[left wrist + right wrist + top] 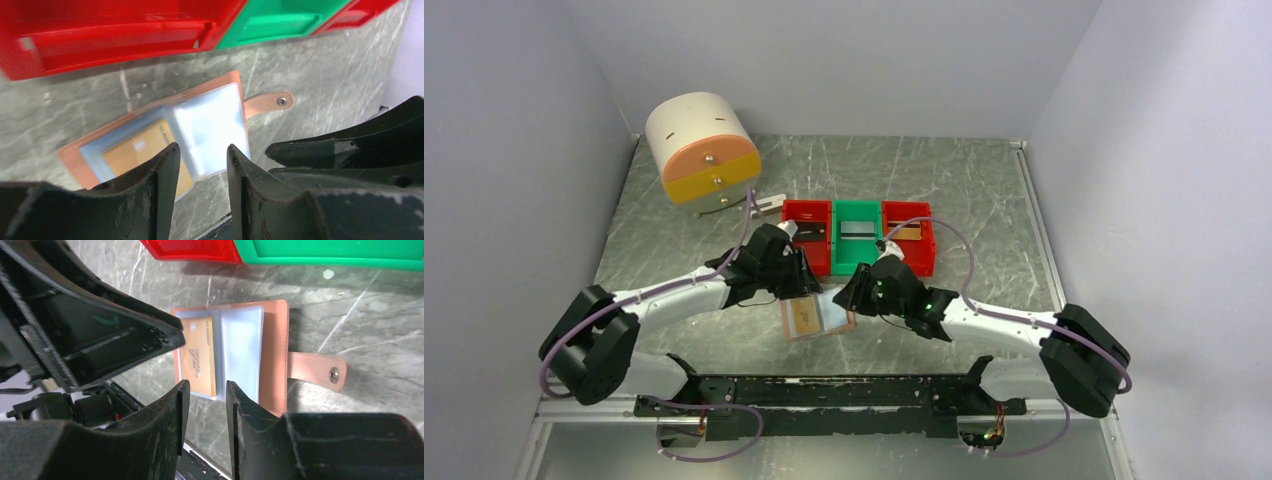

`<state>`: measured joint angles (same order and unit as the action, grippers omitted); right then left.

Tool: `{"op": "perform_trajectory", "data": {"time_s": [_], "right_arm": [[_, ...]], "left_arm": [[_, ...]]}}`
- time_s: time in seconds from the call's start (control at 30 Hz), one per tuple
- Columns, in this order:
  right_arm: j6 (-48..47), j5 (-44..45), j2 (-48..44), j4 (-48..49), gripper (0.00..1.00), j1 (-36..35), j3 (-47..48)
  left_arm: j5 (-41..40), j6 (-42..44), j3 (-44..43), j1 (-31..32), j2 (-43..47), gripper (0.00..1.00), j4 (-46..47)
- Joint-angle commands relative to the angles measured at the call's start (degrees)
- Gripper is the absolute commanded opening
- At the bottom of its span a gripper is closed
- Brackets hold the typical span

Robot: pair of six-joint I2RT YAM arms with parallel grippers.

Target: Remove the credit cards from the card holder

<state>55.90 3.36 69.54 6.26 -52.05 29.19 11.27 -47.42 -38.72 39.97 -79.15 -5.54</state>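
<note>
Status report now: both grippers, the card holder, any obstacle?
Left gripper, right gripper open, empty. Card holder lies open, yellow-orange card inside. Nothing blocks it.

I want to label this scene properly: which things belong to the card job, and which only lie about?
Job: card holder; yellow-orange card inside it; dark card, grey-white card, gold-brown card in the bins.
Lying about: round white container.

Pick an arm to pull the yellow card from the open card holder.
Probably left: left gripper hovers open beside the yellow card; right gripper is nearer the empty half of the card holder.
</note>
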Motion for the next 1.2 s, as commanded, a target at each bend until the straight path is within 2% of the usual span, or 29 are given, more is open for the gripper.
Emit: {"op": "perform_trajectory", "data": {"time_s": [0.0, 0.13, 0.27, 0.47, 0.6, 0.87, 1.03, 1.17], "right_arm": [[-1.89, -4.71, 4.04, 2.48, 0.36, 0.30, 2.45], [-2.80, -8.52, 8.25, 3.95, 0.38, 0.21, 3.86], [-3.94, -11.07, 12.04, 3.58, 0.38, 0.11, 6.12], [-4.84, -14.70, 16.93, 3.20, 0.38, 0.01, 8.53], [-3.55, -16.01, 18.69, 5.72, 0.36, -0.03, 7.59], [-3.07, -17.45, 22.74, 6.55, 0.32, 0.13, 8.35], [-1.88, -17.94, 24.29, 8.58, 0.29, 0.28, 7.67], [-0.41, -18.33, 24.46, 10.66, 0.24, 0.34, 6.44]], "left_arm": [[-10.48, -3.30, 1.22, 0.28, 5.50, 0.46, -6.14], [-13.60, -5.30, 4.79, 0.16, 11.41, 0.52, -6.68], [-11.77, -6.20, 7.61, -0.16, 13.13, 0.55, -4.72], [-5.87, -6.33, 8.66, -0.33, 9.74, 0.51, -0.63], [-5.43, -6.05, 8.19, -0.30, 8.50, 0.48, -0.91], [-7.31, -5.80, 7.77, -0.24, 8.42, 0.50, -5.04], [-5.08, -5.05, 8.97, -0.27, 8.19, 0.51, -3.80], [-2.16, -3.30, 8.83, -0.26, 6.08, 0.44, -1.94]]}}
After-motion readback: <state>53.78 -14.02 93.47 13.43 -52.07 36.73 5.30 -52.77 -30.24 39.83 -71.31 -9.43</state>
